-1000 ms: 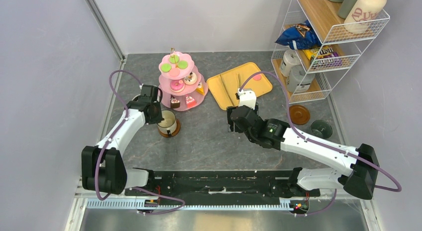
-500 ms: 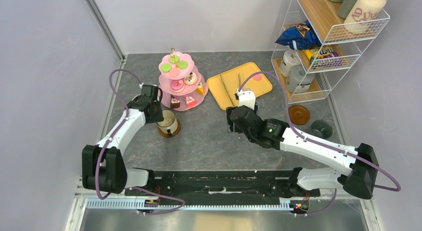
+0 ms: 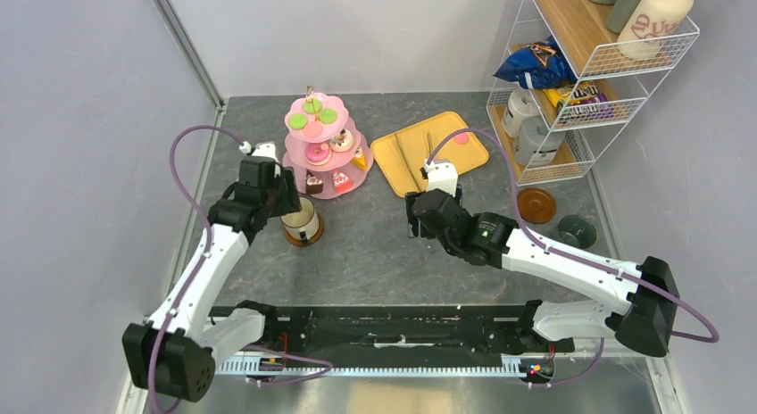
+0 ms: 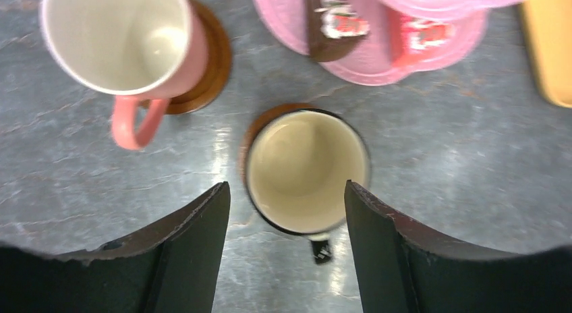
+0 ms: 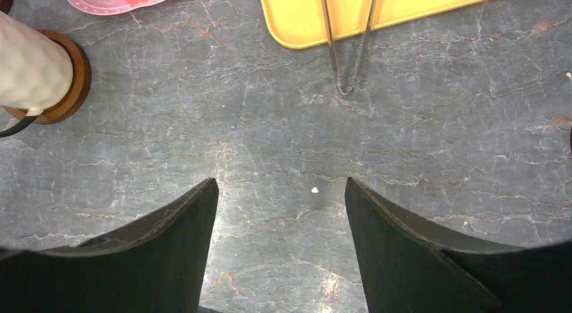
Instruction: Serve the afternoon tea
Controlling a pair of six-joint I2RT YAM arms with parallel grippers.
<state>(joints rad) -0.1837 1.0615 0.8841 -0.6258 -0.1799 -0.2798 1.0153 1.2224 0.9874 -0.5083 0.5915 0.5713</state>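
A: Left jaws?
B: Spread, holding nothing, hovering over the cream mug [image 4: 307, 171]. It stands upright on its saucer [image 5: 77, 73], with the fingers [image 4: 195, 252] clear of it.
A: Why there?
B: Reads as a place setting. The mug is at about 6 o'clock of the stand [image 3: 321, 151], near the bottom tier, so the cakes are in reach. The pink mug [image 4: 118, 40] is at 10 o'clock of the cream one, on a second saucer [image 4: 212, 63], handle toward 6.
A: Right jaws?
B: Wide apart too, empty, over bare table [image 5: 283, 158], at 6 o'clock of the tray [image 3: 428, 151]. Probably parked out of the way.
A: What's left?
B: One setting, I'd guess. A bare saucer [image 3: 536, 204] sits at the table's 3 o'clock, below the rack [image 3: 571, 26], and a dark mug [image 3: 577, 228] is just beside it at 4 o'clock, not on it.
A: Materials, quick.
B: Cream mug is glossy glaze with a dark rim and a small dark handle. Pink mug has the same shine, pale inside, loop handle. Saucers are round, brown, wood look. Stand is pink with scalloped rims: wedges [image 4: 330, 23] on the bottom tier, donuts [image 3: 318, 153] in the middle, macarons [image 3: 298, 120] on top. Tray is smooth yellow with a rounded lip, thin wire tongs [image 5: 347, 50] on it. Table is grey, veined like stone. Fingers are black, matt, curved.
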